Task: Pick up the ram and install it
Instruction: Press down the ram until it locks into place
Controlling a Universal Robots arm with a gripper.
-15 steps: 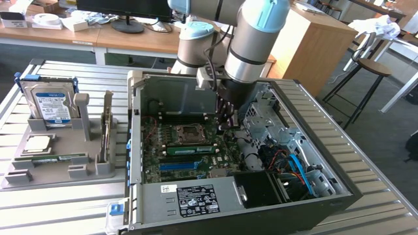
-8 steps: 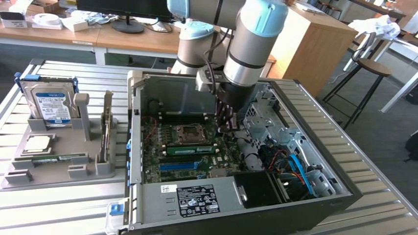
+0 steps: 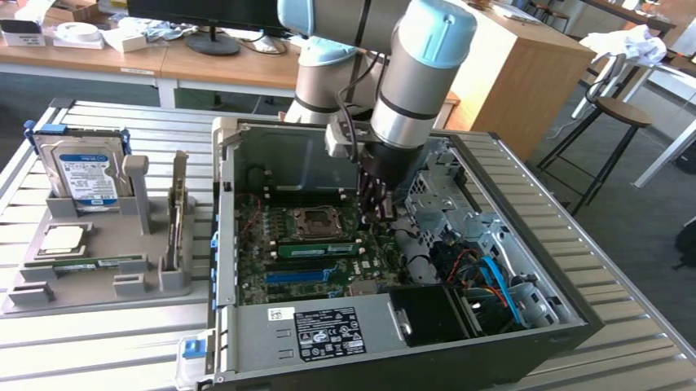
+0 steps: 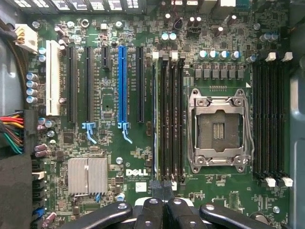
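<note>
Open black computer case (image 3: 326, 342) at frame centre holds a green motherboard (image 4: 109, 143).
Grey tray (image 3: 98, 285) at left carries a green ram stick (image 3: 93, 264); another ram (image 3: 315, 248) sits slotted; the gripper (image 4: 164, 188) is closed, empty.

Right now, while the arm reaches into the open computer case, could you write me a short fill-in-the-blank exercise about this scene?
1. Among the black slots on the motherboard, one long slot is coloured ____.
2. The processor socket holds no chip; it is ____.
3. Over the memory slots, the fingers of the gripper are ____.
4. The hard drive stands in the grey holder, on the exterior view's ____ of the case.

Missing words: blue; empty; shut; left.
</note>
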